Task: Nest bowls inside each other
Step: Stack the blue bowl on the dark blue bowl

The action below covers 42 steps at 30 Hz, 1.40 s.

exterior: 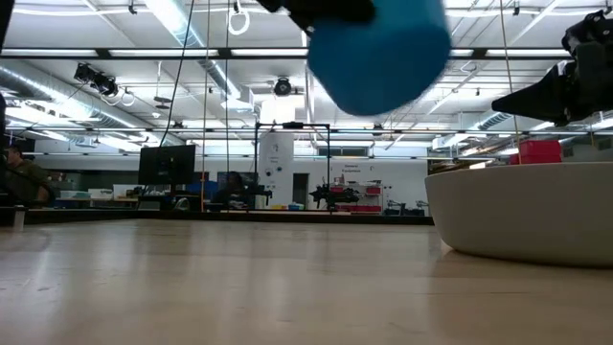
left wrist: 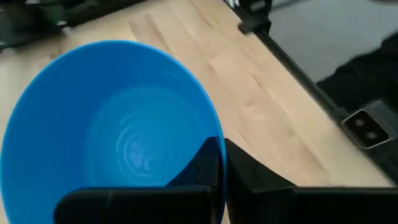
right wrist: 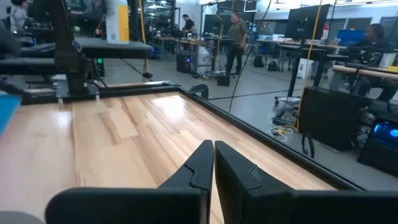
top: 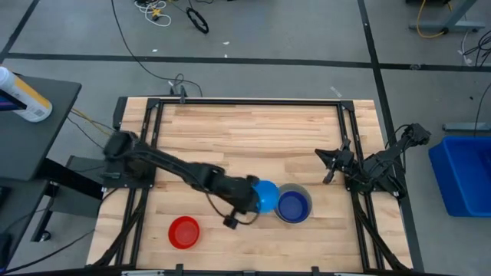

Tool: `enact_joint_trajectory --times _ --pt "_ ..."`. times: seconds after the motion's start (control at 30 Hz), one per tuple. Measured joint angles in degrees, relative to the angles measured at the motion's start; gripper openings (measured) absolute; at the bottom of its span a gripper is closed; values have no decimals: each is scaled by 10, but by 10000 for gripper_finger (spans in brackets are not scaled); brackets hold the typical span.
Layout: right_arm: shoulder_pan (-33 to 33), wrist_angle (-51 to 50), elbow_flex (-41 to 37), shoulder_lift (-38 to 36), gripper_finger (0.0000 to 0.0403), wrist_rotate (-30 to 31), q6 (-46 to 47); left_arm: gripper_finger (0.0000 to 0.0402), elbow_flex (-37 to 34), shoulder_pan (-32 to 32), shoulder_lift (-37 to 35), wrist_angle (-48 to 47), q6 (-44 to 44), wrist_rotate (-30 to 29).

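My left gripper (top: pixel 253 198) is shut on a light blue bowl (top: pixel 266 195), which is in the air just left of a pale grey bowl (top: pixel 308 196). The low view shows the light blue bowl (exterior: pixel 378 48) high above the tabletop. The grey bowl (exterior: pixel 527 211) stands on its base on the table, and a dark blue bowl (top: pixel 293 207) sits inside it. A red bowl (top: pixel 184 231) stands on the table near the front edge, left of centre. My right gripper (top: pixel 330 165) is shut at the right side of the table with nothing in it. My left gripper holds the light blue bowl by its rim (left wrist: pixel 217 130), with one finger (left wrist: pixel 202 165) inside the bowl and the other (left wrist: pixel 249 174) outside its wall. The fingers come from the table's left, slanting down. The bowl is lifted clear of the table and tilted.
Black frame rails (top: pixel 150 138) run along the table's left and right sides. The far half of the wooden tabletop (top: pixel 253 130) is bare. A blue bin (top: pixel 464 172) stands on the floor off the right edge.
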Motion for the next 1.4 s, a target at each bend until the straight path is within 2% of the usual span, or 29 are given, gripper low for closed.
enact_joint_trajectory --times 0.27,0.5,0.73,1.07,1.4 --pt "0 1 0 0 24 0 0 6 159 6 151 -76 117 20" --pt "0 -4 0 1 24 0 0 6 261 8 230 -98 172 17" --pt "0 -3 0 1 24 0 0 6 272 18 245 -86 191 20" --pt "-1 15 0 1 24 0 -16 6 271 30 246 -40 213 58" --pt "-1 42 0 1 25 0 -42 6 270 33 275 -50 202 70"
